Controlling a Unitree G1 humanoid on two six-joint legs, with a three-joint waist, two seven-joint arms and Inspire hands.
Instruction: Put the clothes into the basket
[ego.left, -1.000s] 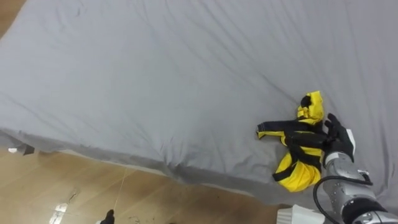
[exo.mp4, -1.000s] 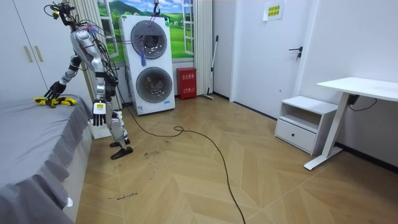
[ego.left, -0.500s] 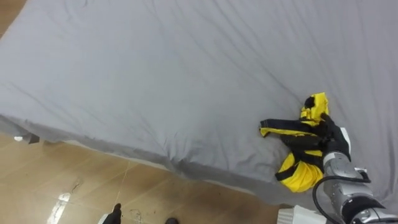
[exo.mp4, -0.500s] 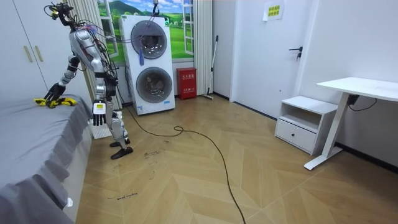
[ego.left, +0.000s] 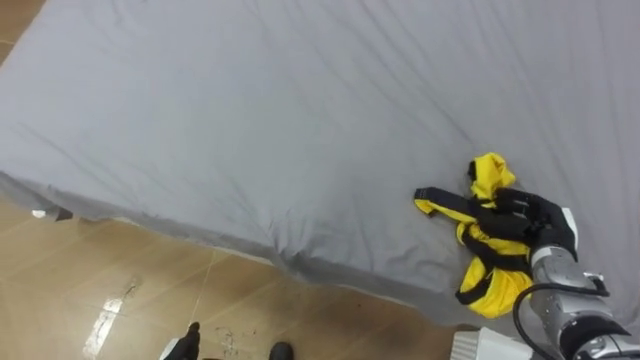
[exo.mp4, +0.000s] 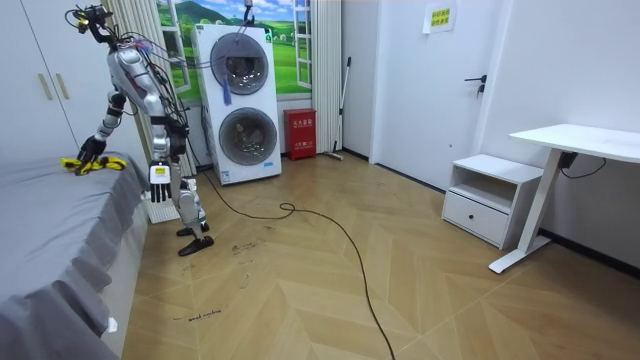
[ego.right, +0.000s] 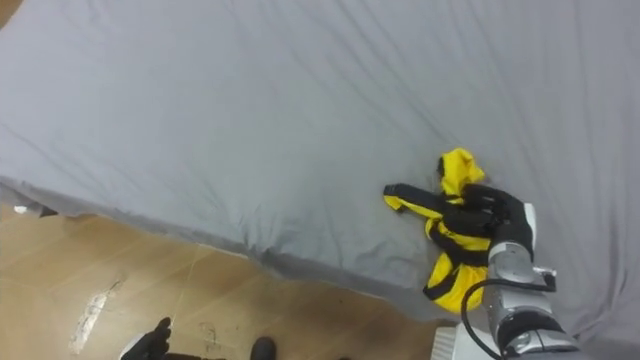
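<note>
Right robot hand (ego.left: 535, 216) open on yellow-and-black garment (ego.left: 487, 272) beneath it on bed (ego.left: 250, 120); barely begun, grip, lift and transfer to basket remaining.

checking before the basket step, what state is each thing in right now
yellow and black garment, bunched on the grey bed sheet, not yet gripped
right hand, open on the garment
left hand, hanging at the robot's side
two stacked white washing machines, round doors shut
white drawer unit, drawer shut
</note>
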